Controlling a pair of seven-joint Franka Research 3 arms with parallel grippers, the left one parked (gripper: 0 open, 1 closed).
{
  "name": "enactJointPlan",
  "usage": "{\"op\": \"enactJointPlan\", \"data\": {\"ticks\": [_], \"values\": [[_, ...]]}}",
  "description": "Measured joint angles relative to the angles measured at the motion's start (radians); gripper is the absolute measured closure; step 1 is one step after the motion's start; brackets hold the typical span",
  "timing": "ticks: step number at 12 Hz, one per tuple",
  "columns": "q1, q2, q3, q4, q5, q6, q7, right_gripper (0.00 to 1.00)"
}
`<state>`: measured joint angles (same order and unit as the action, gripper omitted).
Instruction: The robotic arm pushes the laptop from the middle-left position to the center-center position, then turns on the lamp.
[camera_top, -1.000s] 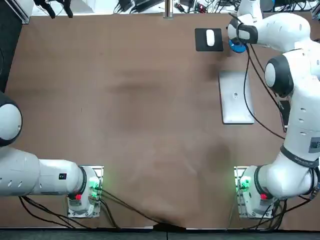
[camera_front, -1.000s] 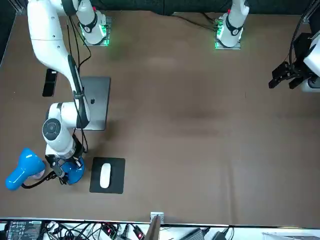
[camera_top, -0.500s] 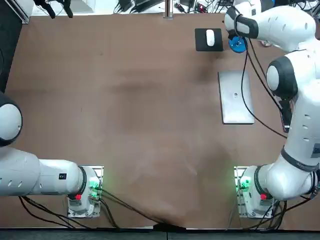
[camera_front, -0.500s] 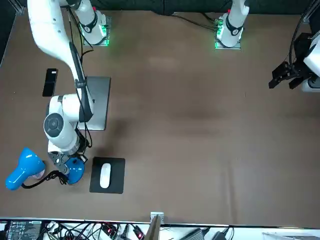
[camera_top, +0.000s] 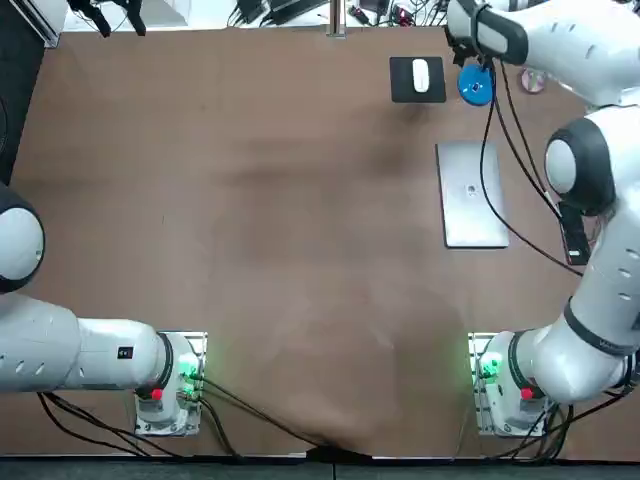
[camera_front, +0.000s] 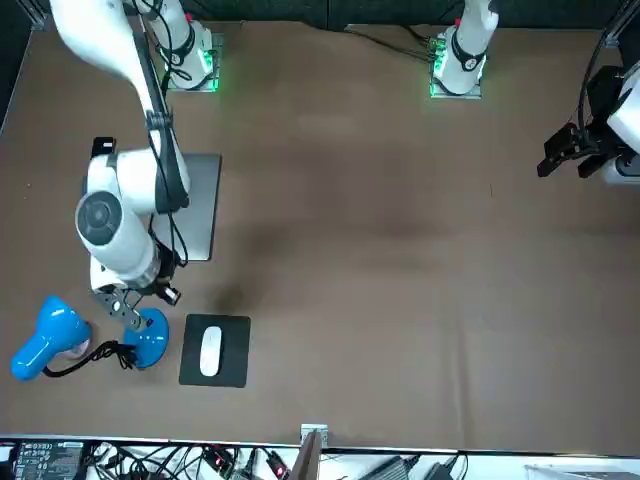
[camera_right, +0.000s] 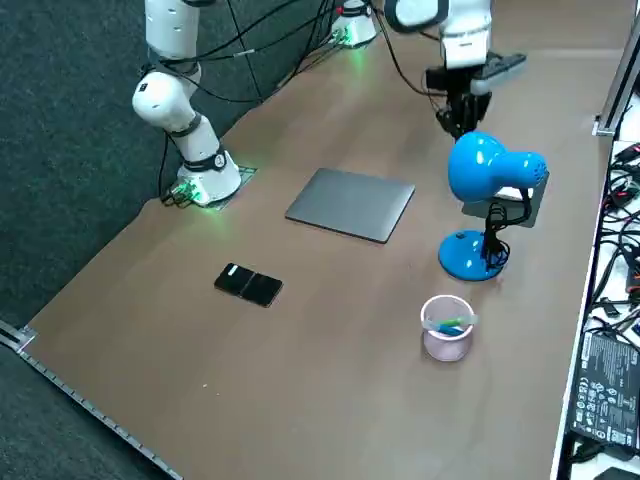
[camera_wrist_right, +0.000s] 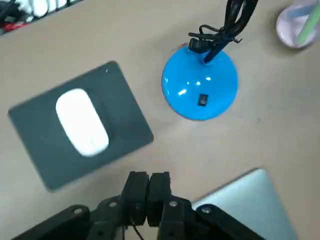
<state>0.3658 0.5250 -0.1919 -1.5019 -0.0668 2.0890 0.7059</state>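
no legible text, no labels, no numbers

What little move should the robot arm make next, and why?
Probably lift the end effector and draw it back away from the blue base. Its fingers are shut, it hovers short of the base, and it has already been there.

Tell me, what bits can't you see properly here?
- Blue lamp: shade's opening shows nowhere, so lit or not is unknown.
- Mouse: behind the lamp's shade in the right side view.
- Phone: mostly covered by the right arm in the front view.
- Laptop: cut off by the wrist view's edge.
- Right pincer, shut, near the lamp base: mostly under its own wrist in the top view.
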Motion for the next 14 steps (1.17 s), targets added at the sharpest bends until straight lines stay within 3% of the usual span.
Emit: {"op": "enactJointPlan", "data": {"ticks": [3,5,7,9,10,14], "values": [[0.001,-0.094,0.0,0.001,0.02,-0.13,-0.153,0.93],[0.002,-0.154,0.0,0.001,0.023,-0.217,-0.251,0.82],[-0.001,-0.209,-0.001,0.001,0.024,-0.291,-0.356,0.79],[-0.009,-0.258,-0.002,0.001,0.024,-0.36,-0.434,0.59],[-0.013,-0.28,-0.004,0.001,0.024,-0.385,-0.453,0.58],[-0.033,-0.371,-0.005,0.0,0.024,-0.482,-0.522,0.16]]}}
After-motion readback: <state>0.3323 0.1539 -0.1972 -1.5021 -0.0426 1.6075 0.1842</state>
